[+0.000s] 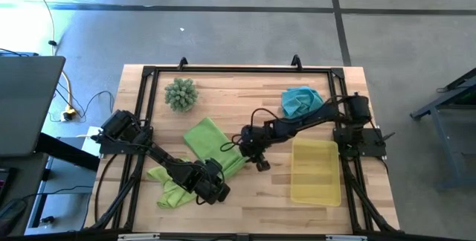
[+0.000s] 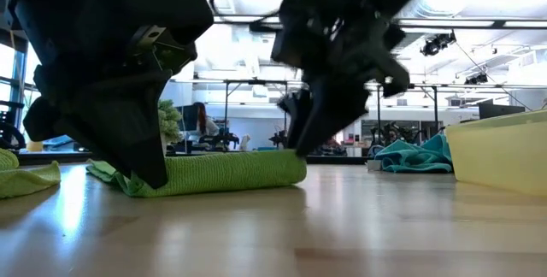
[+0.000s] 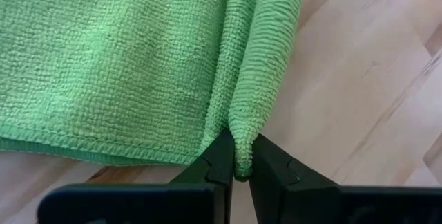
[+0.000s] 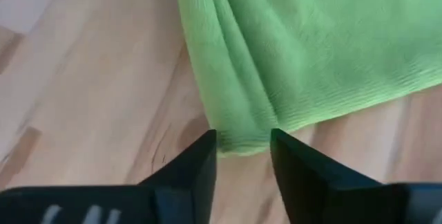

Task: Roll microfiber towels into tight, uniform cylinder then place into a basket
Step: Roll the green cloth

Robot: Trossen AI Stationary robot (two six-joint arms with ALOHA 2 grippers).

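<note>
My left fingers (image 3: 236,165) are clenched on the rolled edge of the green towel (image 1: 210,143) at the middle of the table (image 1: 253,196). My right fingers (image 4: 243,156) stand apart at its other end, seemingly just clear of the cloth. A second green towel (image 1: 169,189) lies crumpled near left, the teal towel (image 1: 300,100) far right, and the yellow basket (image 1: 315,170) right.

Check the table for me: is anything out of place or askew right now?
Nothing is spilled or damaged. The spread green towel lies askew, only one edge folded over; the left gripper pinches that fold, while the right gripper is open at its other end. The second green towel and the teal towel lie crumpled. The basket holds nothing.
</note>
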